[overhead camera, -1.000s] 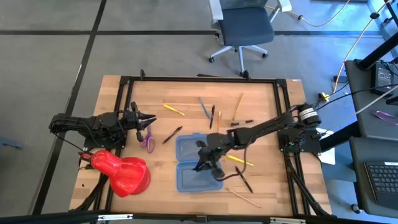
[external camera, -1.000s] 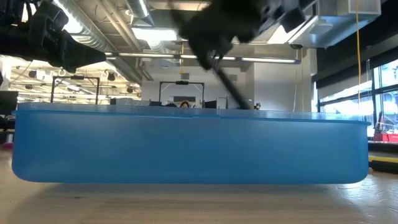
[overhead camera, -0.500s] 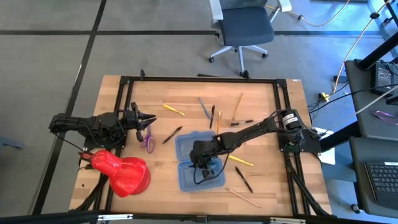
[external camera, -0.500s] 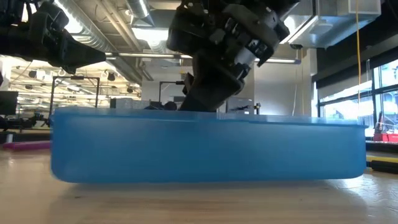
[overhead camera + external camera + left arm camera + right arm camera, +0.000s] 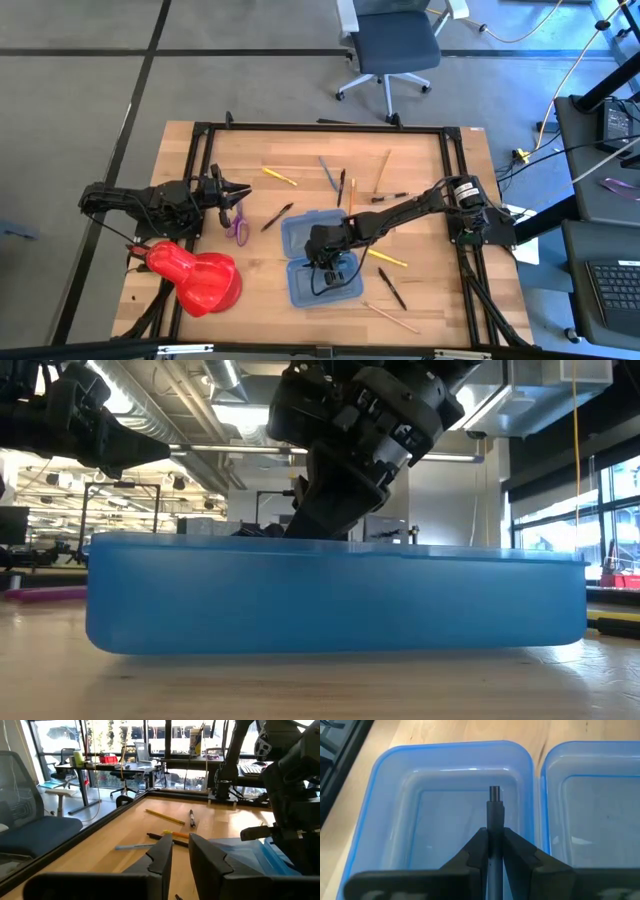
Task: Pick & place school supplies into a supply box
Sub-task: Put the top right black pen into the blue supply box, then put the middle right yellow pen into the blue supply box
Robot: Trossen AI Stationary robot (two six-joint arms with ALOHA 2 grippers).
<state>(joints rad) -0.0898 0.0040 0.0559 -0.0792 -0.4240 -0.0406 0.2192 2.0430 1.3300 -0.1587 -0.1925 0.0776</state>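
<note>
The supply box [image 5: 322,262] lies open on the table, a blue translucent case with two halves side by side. My right gripper [image 5: 326,264] reaches down into its near half [image 5: 445,815], shut on a dark pen [image 5: 494,815]. In the low view the box wall [image 5: 330,600] hides the fingertips. Pens and pencils lie loose around the box, among them a yellow pencil [image 5: 280,176] and a black pen [image 5: 277,216]. Purple scissors [image 5: 238,225] lie flat just in front of my left gripper [image 5: 243,190], which hovers level at the table's left, its fingers a narrow gap apart on nothing. My right gripper pinches the dark pen's shaft [image 5: 494,837] between its two fingers [image 5: 476,851]. The pen lies along the fingers and sticks out beyond them. The fingers slant down from the table's right side. The pen's free end [image 5: 494,793] is over the near half's floor; whether it touches, I cannot tell.
A big glossy red object [image 5: 195,277] sits at the near left corner. More supplies lie to the right of the box: a yellow pencil [image 5: 385,258], a black pen [image 5: 392,288] and a wooden pencil [image 5: 392,316]. A black frame [image 5: 320,128] borders the table.
My right gripper has sunk toward the near half of the box, moved toward the table's left and tipped steeper, carrying the pen down inside the walls. The box's left end has shifted a little in the low view. Over the last half second almost nothing has moved.
</note>
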